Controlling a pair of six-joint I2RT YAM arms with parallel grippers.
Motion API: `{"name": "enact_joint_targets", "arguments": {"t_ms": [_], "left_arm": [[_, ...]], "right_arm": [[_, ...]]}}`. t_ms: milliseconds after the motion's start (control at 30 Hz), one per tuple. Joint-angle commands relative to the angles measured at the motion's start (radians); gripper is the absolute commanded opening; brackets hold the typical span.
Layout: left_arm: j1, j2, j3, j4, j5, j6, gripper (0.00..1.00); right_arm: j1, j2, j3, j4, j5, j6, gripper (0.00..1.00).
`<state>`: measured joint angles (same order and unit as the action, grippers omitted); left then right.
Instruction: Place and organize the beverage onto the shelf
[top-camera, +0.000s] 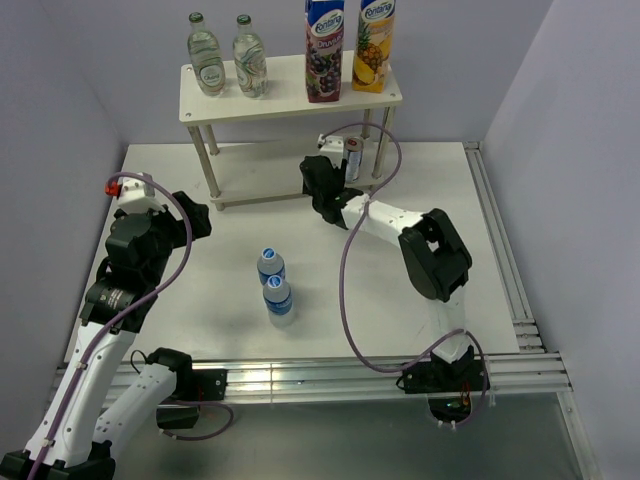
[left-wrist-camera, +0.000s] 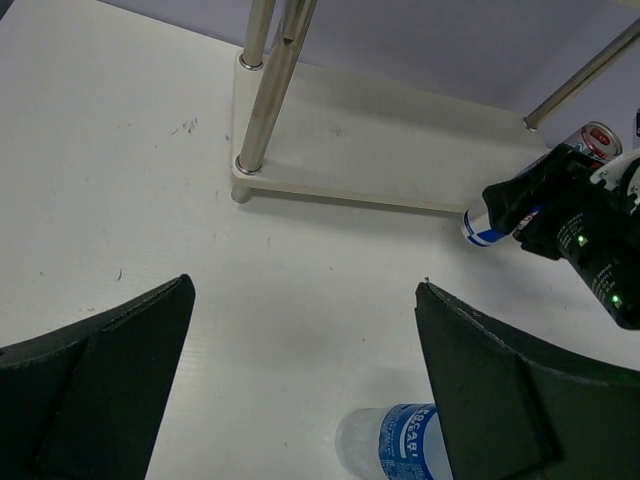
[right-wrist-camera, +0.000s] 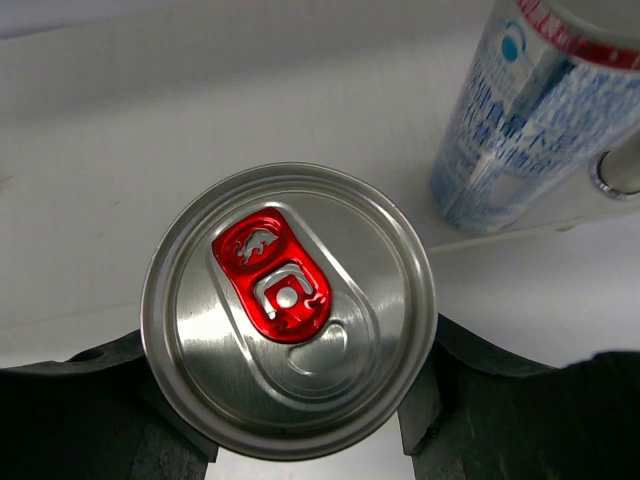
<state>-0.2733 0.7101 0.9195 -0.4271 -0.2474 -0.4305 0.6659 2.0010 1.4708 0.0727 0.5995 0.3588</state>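
Silver can (right-wrist-camera: 288, 310), red tab, pinched in right jaws at shelf (top-camera: 290, 95) lower tier, beside another can (right-wrist-camera: 530, 110); arm stretched forward. Left jaws spread wide over worktop (top-camera: 220, 300), arm folded near-left.

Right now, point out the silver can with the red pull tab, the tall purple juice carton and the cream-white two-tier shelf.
Silver can (right-wrist-camera: 288, 310): right wrist view, lid centre.
Purple juice carton (top-camera: 324, 50): top view, front face.
Shelf (top-camera: 285, 88): top view, bare top board.
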Motion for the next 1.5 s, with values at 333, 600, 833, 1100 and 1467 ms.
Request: {"name": "enact_joint_targets", "arguments": {"t_ms": [333, 600, 833, 1100, 1467], "left_arm": [[0.005, -0.009, 0.001, 0.037, 0.025, 0.012, 0.99], [0.006, -0.009, 0.002, 0.036, 0.020, 0.012, 0.99], [0.006, -0.009, 0.002, 0.037, 0.017, 0.013, 0.99], [0.008, -0.009, 0.001, 0.036, 0.008, 0.012, 0.99], [0.009, -0.017, 0.007, 0.030, -0.027, 0.013, 0.99]], "right_arm": [[-0.077, 0.087, 0.223, 0.036, 0.009, -0.047, 0.15], [-0.081, 0.165, 0.299, 0.004, 0.025, -0.046, 0.17], [-0.084, 0.188, 0.316, -0.005, 0.036, -0.054, 0.58], [-0.084, 0.156, 0.258, 0.018, 0.020, -0.050, 1.00], [-0.035, -0.083, -0.035, 0.110, -0.044, -0.040, 1.00]]}}
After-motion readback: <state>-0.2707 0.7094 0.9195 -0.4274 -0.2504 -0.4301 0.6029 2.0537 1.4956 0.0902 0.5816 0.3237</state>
